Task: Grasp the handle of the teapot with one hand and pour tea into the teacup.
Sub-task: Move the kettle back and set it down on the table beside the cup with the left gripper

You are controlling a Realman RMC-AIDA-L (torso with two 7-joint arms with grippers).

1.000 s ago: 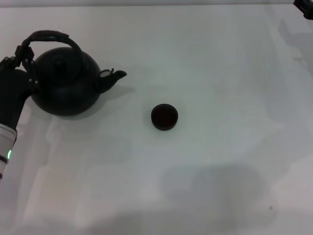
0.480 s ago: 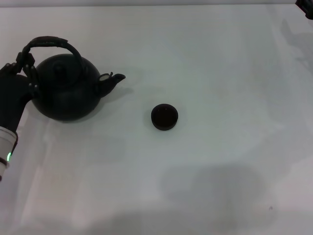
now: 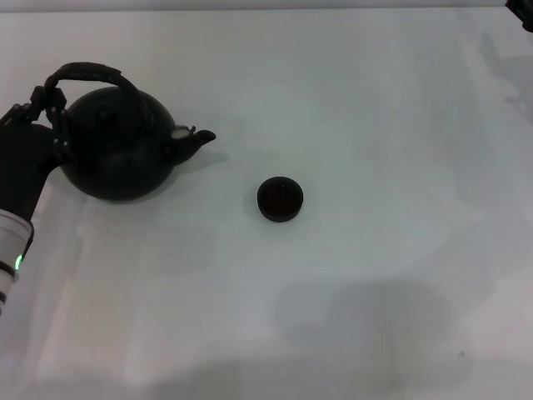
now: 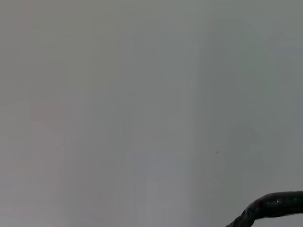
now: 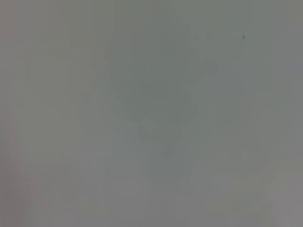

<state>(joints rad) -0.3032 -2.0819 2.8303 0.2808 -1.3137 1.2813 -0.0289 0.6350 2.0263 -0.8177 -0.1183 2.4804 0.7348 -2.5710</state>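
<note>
Here, left pincer [image 3: 48, 112] at handle [image 3: 87, 72], grip unclear, teapot [image 3: 121, 154] near table's [image 3: 375, 125] left edge, teacup [image 3: 280, 198] well apart.

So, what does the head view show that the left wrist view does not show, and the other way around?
Only the head view shows the whole teapot with its spout toward the teacup, the cup standing apart from it, and the left gripper at the handle's left end. The left wrist view adds nothing of its own; it shows only a short piece of that dark handle over bare surface. Both share the handle and the white table.
</note>
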